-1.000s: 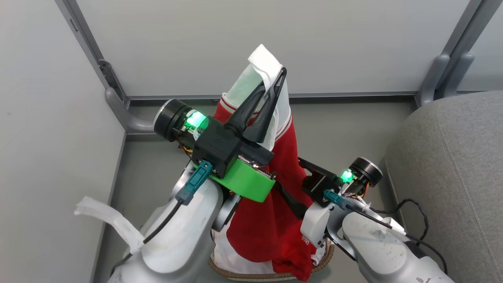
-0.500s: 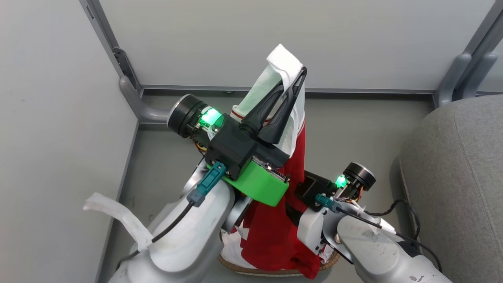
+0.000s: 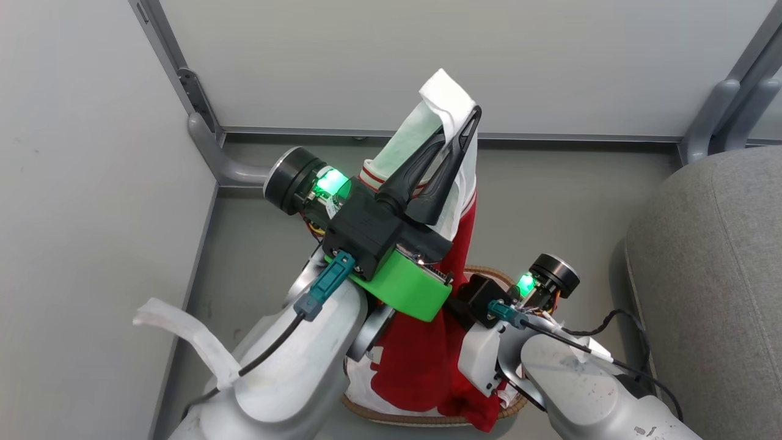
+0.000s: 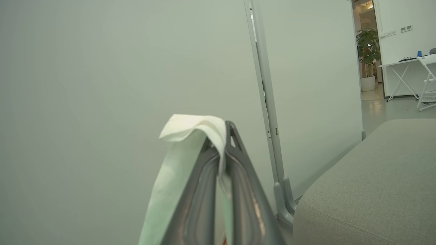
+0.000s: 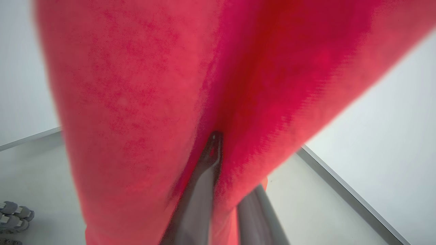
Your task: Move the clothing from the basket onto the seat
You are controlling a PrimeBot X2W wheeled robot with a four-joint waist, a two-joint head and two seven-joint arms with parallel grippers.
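Left gripper (image 3: 460,121) is high, jaws pinched tight on a white fold at the top of the garment (image 3: 421,360). The red body hangs straight down from there. Its lower end is bunched inside the basket (image 3: 489,270), not clear of the rim. Right gripper (image 5: 228,163) is lower, fingers closed into the red cloth about mid-length. Seat (image 3: 721,275) is off to the robot's right, well apart from the basket.

Judgement: lift stage, carry not begun. Open the left gripper next to let go of the top, while the right keeps its hold. Then swing right with the right pinch firm. The top hold is only a small fold and could slip. Lower onto the seat before letting go.
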